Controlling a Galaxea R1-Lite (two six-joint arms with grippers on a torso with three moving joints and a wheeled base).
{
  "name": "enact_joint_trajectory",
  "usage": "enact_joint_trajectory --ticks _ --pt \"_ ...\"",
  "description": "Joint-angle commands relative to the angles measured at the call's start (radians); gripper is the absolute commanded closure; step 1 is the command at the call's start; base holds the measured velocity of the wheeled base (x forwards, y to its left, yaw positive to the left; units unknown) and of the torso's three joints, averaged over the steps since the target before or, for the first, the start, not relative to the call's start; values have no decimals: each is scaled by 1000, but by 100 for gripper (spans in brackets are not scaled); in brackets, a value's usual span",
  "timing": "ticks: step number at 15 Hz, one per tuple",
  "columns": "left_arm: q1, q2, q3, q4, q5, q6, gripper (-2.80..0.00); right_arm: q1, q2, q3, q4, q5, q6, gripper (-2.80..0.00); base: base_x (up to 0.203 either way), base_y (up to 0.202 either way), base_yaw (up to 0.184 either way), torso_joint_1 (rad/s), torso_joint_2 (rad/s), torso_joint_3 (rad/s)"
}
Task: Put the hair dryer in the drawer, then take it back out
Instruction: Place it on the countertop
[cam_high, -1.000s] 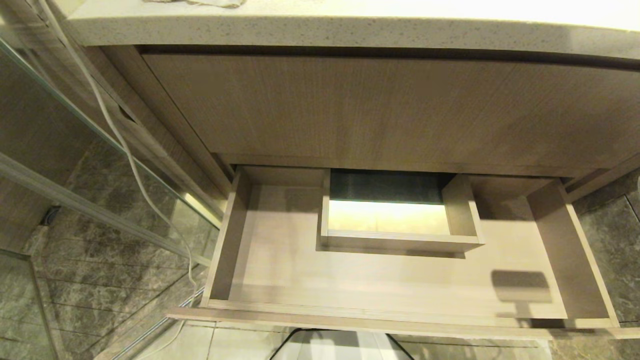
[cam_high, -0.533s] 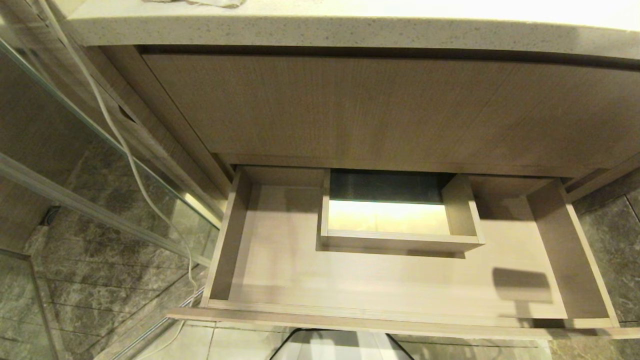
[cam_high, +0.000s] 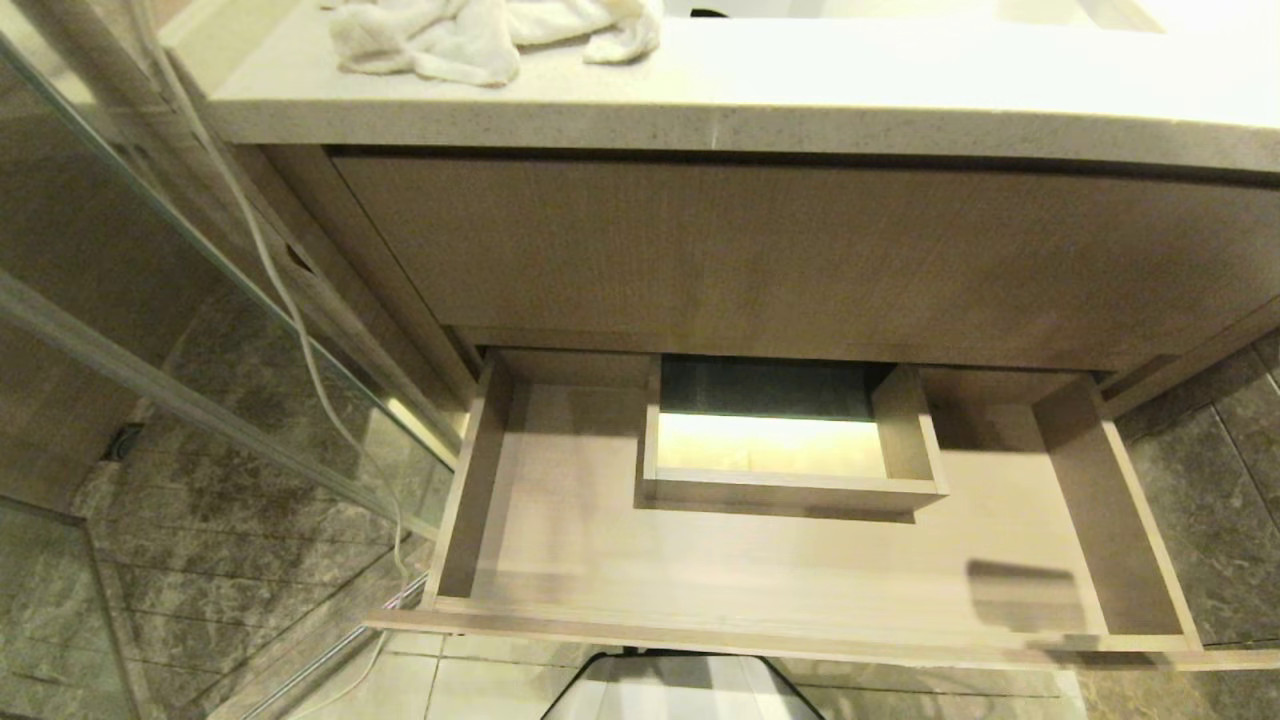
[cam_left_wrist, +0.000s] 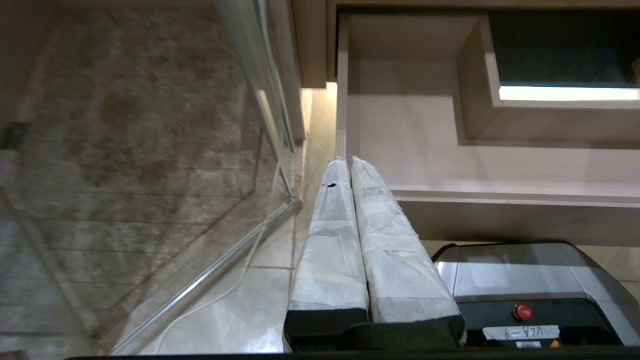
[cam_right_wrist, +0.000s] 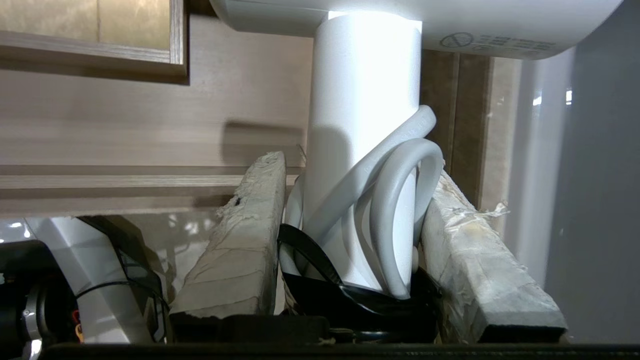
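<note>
The hair dryer (cam_right_wrist: 365, 100) is clamped by handle and coiled cord in the right gripper (cam_right_wrist: 350, 235), kept clear of the open drawer (cam_high: 790, 640), low in frame; the left gripper (cam_left_wrist: 350, 170) is pressed shut, empty.

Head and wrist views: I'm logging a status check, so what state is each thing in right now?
Beige wood-grain vanity drawer: pulled open, nothing lying inside.
White plastic hair dryer: held by its handle, cord looped against the handle.
Right gripper: shut on the hair dryer.
Left gripper: shut, empty, near the drawer's front corner.
White towel: crumpled on the countertop.
</note>
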Motion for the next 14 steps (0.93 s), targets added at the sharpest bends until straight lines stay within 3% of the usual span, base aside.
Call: enact_joint_trajectory --ticks 1,14 --pt "0 0 2 1 0 0 0 -1 -20 7 1 0 -2 0 0 0 0 43 -505 -191" --pt "0 0 2 1 0 0 0 1 -28 4 -5 2 -3 0 0 0 0 381 -561 -233"
